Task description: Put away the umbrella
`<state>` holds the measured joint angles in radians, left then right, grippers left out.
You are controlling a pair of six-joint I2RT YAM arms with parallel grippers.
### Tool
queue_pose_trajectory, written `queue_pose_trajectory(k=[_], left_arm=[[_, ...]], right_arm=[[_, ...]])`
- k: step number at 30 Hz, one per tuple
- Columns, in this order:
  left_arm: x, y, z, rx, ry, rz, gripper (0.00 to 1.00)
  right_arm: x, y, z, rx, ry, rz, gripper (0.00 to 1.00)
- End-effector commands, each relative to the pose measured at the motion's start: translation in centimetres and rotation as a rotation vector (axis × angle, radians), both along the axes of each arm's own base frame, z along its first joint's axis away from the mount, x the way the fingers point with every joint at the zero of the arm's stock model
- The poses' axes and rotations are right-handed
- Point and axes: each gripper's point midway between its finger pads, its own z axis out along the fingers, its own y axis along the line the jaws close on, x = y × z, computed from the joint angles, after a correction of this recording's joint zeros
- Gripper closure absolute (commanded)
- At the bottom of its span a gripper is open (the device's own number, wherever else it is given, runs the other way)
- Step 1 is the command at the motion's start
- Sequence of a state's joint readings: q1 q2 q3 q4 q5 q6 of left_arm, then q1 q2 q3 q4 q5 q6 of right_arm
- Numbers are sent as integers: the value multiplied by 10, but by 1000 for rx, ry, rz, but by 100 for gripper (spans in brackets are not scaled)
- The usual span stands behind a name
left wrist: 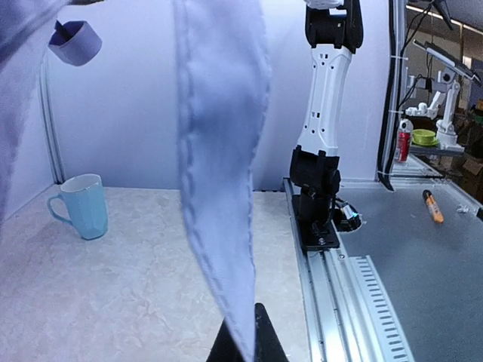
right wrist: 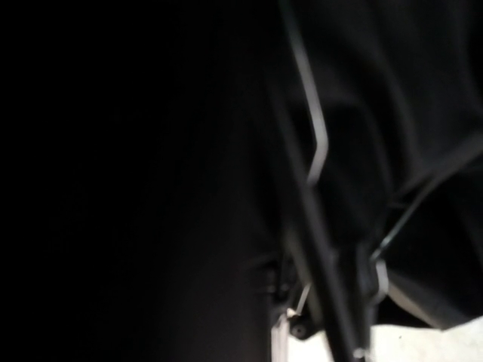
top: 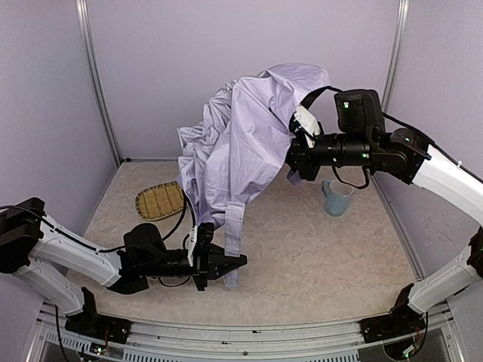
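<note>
Closed left gripper (top: 234,265) pinches the strap (left wrist: 219,188); closed right gripper (top: 294,157) holds the umbrella (top: 234,143)

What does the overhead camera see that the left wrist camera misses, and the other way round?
Only the overhead view: the whole lavender umbrella bunched in the air at the right tool, and a woven mat on the table. Only the left wrist view: beyond the table's edge, a grey bench with a red can, a green bowl and an orange pen. Both: the blue mug and the umbrella's hanging strap, its end in the shut left tool.
</note>
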<state>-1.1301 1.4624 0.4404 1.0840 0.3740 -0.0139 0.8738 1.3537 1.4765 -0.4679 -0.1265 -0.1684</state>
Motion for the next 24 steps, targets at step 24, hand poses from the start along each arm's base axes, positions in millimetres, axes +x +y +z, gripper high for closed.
queue_pose_trajectory(k=[24], left_arm=[[111,71,-51,290,-124,383,100]], right_arm=[[-95,-21,14,-51,-131,352,100]])
